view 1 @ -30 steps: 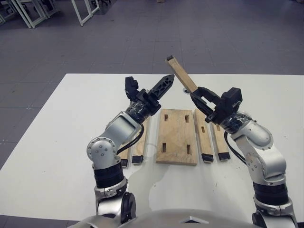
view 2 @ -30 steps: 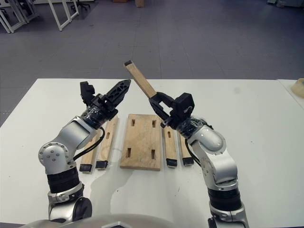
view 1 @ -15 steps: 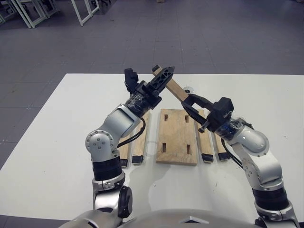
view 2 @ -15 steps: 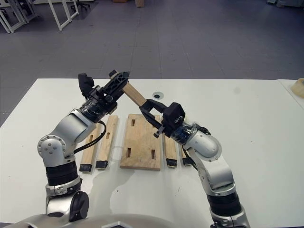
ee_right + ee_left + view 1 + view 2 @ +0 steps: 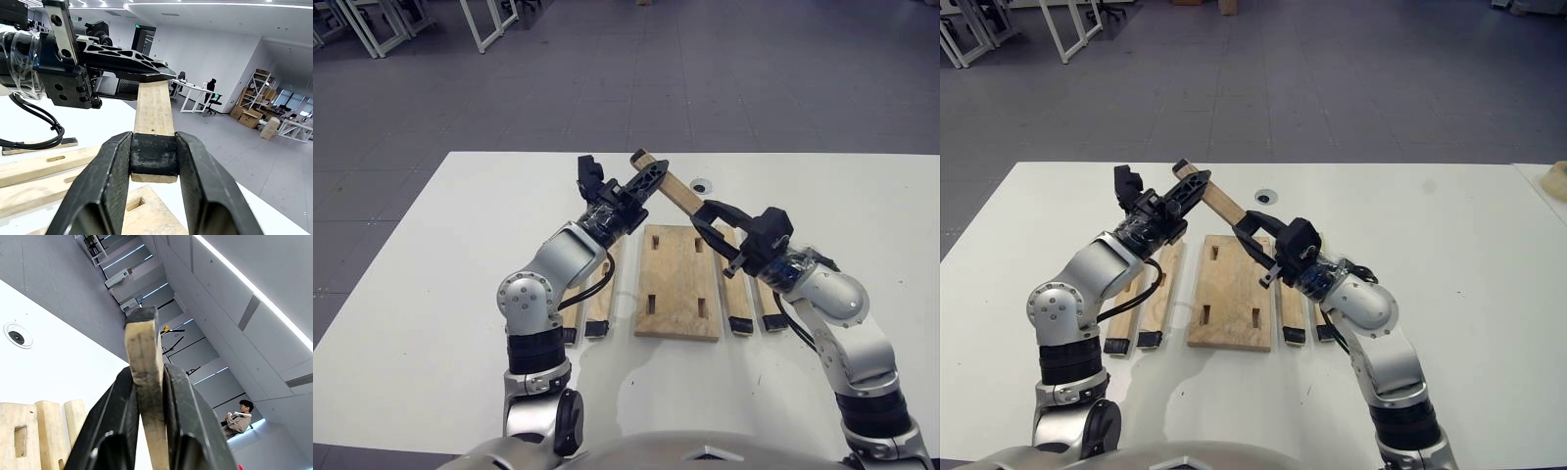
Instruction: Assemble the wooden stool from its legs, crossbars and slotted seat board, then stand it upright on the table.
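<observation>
A wooden crossbar (image 5: pixel 672 187) hangs slanted in the air above the far end of the slotted seat board (image 5: pixel 677 289). My right gripper (image 5: pixel 710 213) is shut on its lower, black-capped end (image 5: pixel 154 157). My left gripper (image 5: pixel 649 176) is shut on the upper end, and its fingers (image 5: pixel 178 396) press both sides of the crossbar (image 5: pixel 145 350). The seat board lies flat mid-table with its slots facing up. Two wooden pieces (image 5: pixel 600 292) lie left of it and two more (image 5: pixel 738 284) lie right of it, all with black ends toward me.
A round grommet hole (image 5: pixel 702 183) sits in the white table (image 5: pixel 431 274) behind the board. Bare tabletop spreads to the left, right and front of the parts. Grey floor and white furniture frames (image 5: pixel 494 20) lie beyond the far edge.
The right gripper carried the crossbar leftward and lower. The left gripper, apart from it a second ago, came onto the crossbar's upper end and now grips it.
</observation>
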Action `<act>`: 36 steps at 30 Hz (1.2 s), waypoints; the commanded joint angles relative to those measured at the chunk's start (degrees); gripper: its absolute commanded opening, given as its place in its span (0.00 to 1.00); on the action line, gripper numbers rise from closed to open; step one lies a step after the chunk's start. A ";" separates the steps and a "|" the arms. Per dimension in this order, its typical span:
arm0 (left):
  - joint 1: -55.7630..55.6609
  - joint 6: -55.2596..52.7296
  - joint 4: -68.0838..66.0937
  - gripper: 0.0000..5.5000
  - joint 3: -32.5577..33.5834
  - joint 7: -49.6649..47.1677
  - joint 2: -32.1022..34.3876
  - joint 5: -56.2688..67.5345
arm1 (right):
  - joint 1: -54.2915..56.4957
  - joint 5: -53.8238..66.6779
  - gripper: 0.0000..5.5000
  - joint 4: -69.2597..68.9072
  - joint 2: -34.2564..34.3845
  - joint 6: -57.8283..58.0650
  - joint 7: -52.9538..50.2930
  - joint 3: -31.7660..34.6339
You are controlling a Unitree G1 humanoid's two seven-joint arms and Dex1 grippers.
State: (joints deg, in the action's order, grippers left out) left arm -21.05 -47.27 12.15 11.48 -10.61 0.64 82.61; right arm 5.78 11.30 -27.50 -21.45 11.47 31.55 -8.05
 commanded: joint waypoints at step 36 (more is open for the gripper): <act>28.08 26.50 11.85 0.07 -4.80 7.91 9.96 -60.30 | -7.07 -6.38 0.58 11.34 -3.32 -0.38 -5.97 7.92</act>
State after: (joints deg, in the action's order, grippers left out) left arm 7.40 -19.89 25.49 6.93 -3.62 10.98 23.38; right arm -1.23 4.80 -15.68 -24.72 10.32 25.34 -0.15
